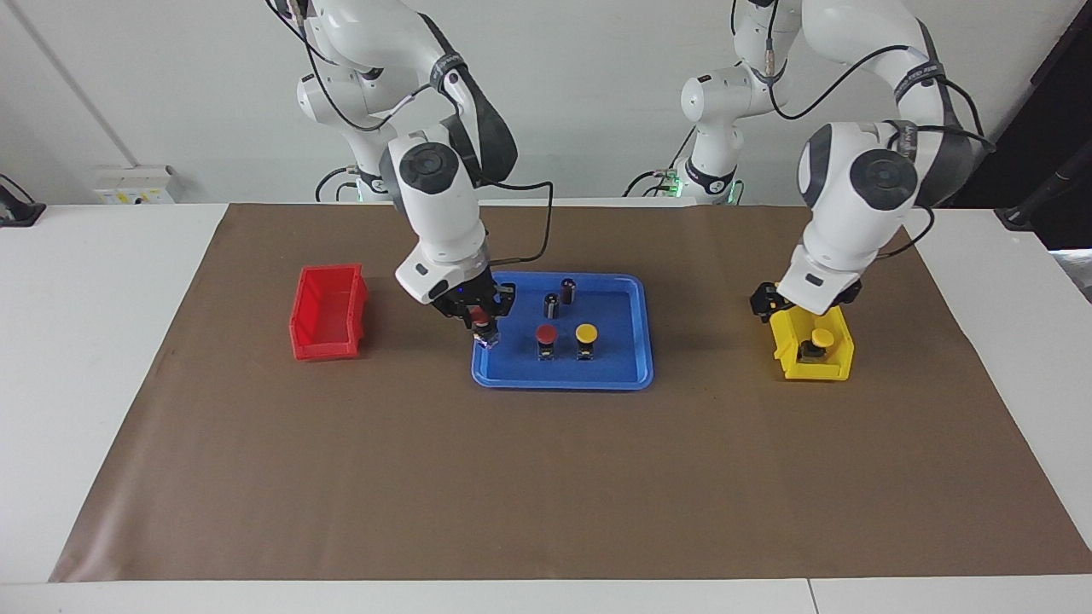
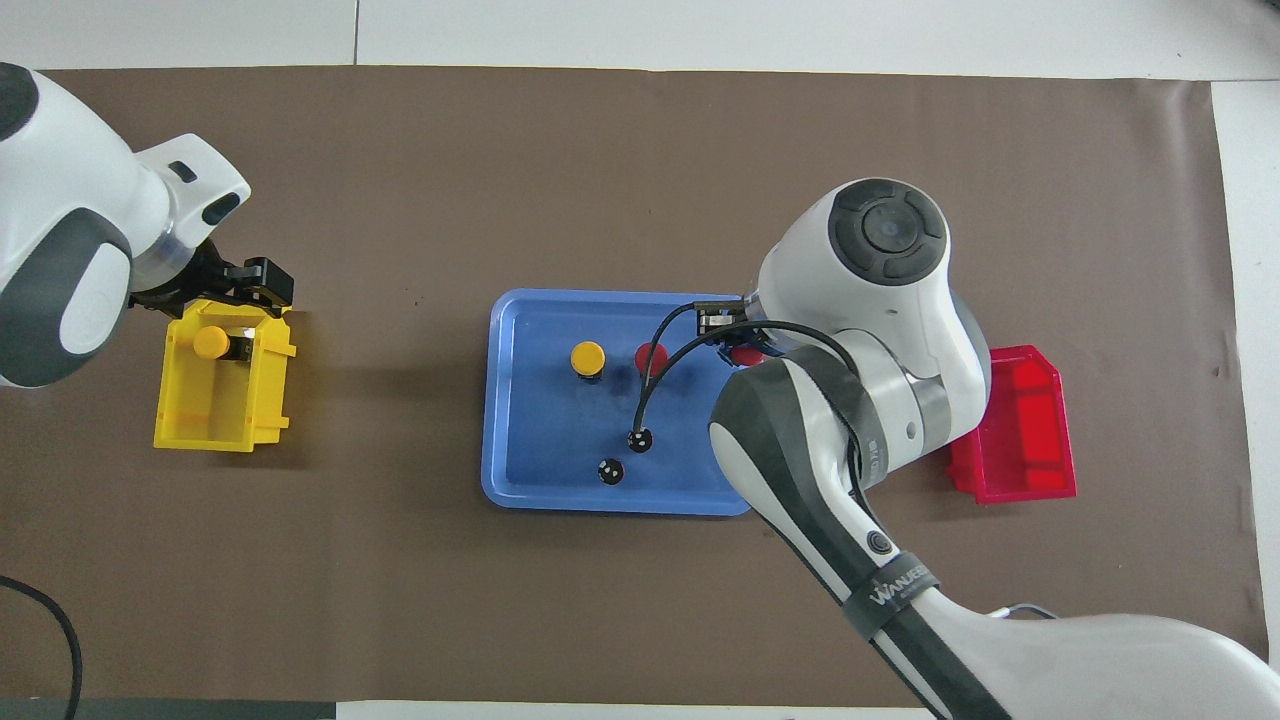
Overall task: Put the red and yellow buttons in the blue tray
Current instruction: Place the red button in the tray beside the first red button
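The blue tray (image 1: 614,362) lies mid-table and also shows in the overhead view (image 2: 540,440). One red button (image 1: 546,334) and one yellow button (image 1: 586,333) stand in it. My right gripper (image 1: 485,331) is shut on a second red button (image 1: 482,320), low over the tray's end toward the right arm; its red cap peeks out in the overhead view (image 2: 745,355). The second yellow button (image 1: 821,338) sits in the yellow bin (image 1: 832,367). My left gripper (image 1: 809,331) hangs above that bin.
Two dark capless cylinders (image 1: 552,304) (image 1: 568,290) stand in the tray, nearer to the robots than the buttons. A red bin (image 1: 328,311) with nothing showing in it sits toward the right arm's end. Brown paper covers the table.
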Robot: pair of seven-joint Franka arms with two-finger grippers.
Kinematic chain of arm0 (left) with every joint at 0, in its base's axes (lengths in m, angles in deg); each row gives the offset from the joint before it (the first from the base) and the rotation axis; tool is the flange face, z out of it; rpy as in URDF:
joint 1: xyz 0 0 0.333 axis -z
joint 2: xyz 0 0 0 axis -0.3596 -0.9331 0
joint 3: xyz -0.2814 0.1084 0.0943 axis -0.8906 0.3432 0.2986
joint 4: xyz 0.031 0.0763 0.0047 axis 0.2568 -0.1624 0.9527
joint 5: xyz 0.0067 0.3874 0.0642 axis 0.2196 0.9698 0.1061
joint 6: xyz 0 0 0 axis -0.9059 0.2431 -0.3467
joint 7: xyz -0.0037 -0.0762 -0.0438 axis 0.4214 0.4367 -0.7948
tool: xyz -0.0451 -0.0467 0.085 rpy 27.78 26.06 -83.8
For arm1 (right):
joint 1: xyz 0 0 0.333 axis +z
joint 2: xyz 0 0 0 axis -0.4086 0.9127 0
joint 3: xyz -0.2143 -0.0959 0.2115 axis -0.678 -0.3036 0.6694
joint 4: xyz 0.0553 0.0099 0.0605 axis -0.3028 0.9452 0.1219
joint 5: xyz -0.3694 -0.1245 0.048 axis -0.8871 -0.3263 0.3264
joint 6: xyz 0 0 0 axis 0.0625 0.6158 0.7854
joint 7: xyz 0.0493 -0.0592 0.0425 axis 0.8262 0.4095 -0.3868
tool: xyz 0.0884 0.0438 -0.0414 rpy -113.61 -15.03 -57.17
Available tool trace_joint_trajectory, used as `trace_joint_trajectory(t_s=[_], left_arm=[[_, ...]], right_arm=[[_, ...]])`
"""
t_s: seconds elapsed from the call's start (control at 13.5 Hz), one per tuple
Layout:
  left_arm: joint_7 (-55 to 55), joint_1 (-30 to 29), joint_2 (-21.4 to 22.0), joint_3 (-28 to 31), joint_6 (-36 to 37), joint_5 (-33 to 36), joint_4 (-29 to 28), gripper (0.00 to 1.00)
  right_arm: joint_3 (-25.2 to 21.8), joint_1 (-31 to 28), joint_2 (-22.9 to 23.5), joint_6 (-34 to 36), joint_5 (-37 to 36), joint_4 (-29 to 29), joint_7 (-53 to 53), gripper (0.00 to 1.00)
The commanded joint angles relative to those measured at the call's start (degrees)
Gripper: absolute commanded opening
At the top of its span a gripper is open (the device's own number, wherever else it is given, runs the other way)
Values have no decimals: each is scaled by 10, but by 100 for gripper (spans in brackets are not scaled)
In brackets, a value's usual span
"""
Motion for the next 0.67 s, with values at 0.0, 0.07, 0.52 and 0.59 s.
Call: trace_joint_trajectory(t_s=[0.0, 0.07, 0.52, 0.59], left_arm=[[-31, 6, 42, 39, -78, -30, -75, 100], [-53, 6, 51, 57, -110, -52, -97, 100], [-63, 3, 54, 66, -187, -56, -161, 82], [-63, -3, 54, 66, -199, -59, -173, 77]], right_arm=[[-2, 7, 22, 1, -23, -14, -78, 26], [-2, 8, 23, -3, -31, -12, -97, 26], [-2, 12, 42, -48, -71, -9, -157, 27], [-2, 14, 47, -61, -71, -9, -158, 27]])
